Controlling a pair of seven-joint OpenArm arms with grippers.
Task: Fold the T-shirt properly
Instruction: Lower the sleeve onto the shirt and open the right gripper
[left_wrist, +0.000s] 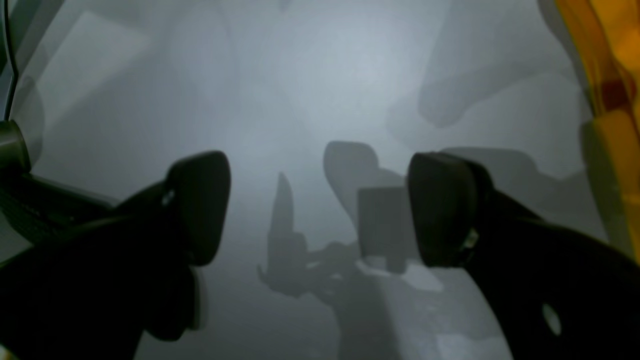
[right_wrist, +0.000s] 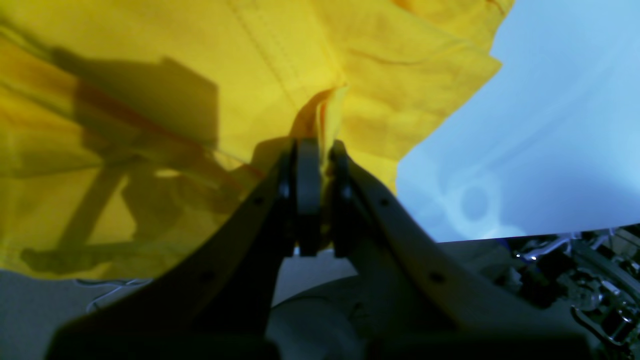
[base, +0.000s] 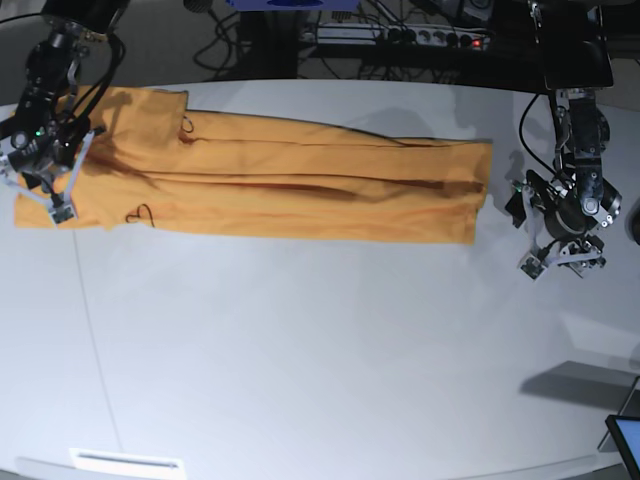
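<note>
Item 1: T-shirt (base: 300, 185), plain orange-yellow cloth. In the base view it lies along the upper part of the white table (base: 320, 360) as a long, narrow folded band, running from the upper left of the frame to right of centre. Lengthwise creases run along it; 2 thin dark loose threads show near its left end. Its right end is a straight edge.

Item 2: right gripper (right_wrist: 320, 170), at the far left of the base view, over the left end of the T-shirt. In the right wrist view its 2 dark fingers (right_wrist: 307, 175) are clenched together on a pinched-up fold of the yellow cloth, which rises out between the tips. The arm's shadow falls on the fabric at the left of that frame; bare table shows at the right.

Item 3: left gripper (left_wrist: 320, 210), at the right of the base view, just beyond the right end of the T-shirt and apart from it. In the left wrist view its jaws stand wide apart with nothing between them, only grey table surface and shadows behind. A strip of the orange-yellow cloth shows at the upper right edge of that frame.

Item 4: power strip and cables (base: 400, 38), along the top of the base view, behind the table.
</note>
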